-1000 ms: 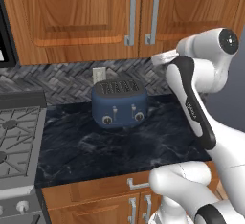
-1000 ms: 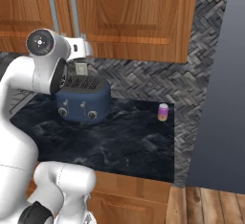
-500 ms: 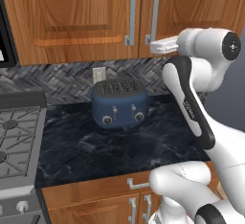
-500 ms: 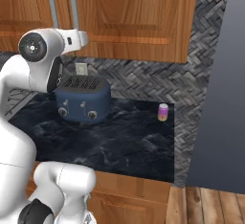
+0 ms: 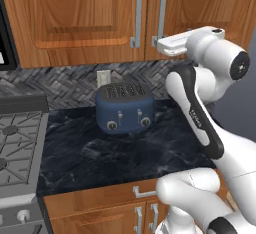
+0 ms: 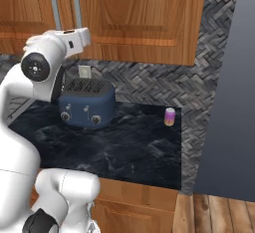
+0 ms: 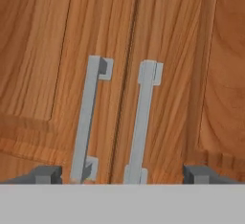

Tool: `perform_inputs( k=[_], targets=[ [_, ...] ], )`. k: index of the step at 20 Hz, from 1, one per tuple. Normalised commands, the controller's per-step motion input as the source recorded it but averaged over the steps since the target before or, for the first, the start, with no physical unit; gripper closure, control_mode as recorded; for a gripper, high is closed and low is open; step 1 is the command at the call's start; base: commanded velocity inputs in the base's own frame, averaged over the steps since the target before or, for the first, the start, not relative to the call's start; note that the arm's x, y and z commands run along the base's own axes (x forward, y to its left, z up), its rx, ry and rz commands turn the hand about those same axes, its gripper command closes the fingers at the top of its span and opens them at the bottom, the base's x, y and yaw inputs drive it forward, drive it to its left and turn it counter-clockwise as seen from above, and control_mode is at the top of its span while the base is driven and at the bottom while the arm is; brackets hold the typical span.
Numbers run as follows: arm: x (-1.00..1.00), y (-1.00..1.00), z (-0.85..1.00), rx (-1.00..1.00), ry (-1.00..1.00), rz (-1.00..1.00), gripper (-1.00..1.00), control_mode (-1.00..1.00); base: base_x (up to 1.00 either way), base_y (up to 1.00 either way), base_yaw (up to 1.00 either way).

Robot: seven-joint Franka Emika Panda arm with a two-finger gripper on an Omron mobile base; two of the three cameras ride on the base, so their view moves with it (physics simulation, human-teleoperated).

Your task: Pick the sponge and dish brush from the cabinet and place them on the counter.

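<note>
toaster (image 5: pixel 124 108) below shut cabinet (image 5: pixel 75 18)

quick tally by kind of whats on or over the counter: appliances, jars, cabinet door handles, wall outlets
appliances: 1, the blue toaster
jars: 1, the purple-and-cream jar
cabinet door handles: 2, left handle, right handle
wall outlets: 1, outlet
total: 5

Reddish-brown cabinet (image 5: pixel 75 18), navy toaster (image 5: pixel 125 108), black-blue marbled counter (image 5: pixel 115 153)
</note>
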Motion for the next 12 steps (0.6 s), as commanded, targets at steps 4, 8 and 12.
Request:
perform_inputs(
  k=[4,8,12],
  targets=[
    [0.00,0.00,0.08,0.00,-0.20,0.00,-1.00,-1.00,0.00,0.00,0.00],
    [0.00,0.00,0.12,0.00,-0.16,0.00,-1.00,-1.00,0.00,0.00,0.00],
    [0.08,0.00,0.06,0.00,-0.11,0.00,-1.00,-1.00,0.00,0.00,0.00]
  ],
)
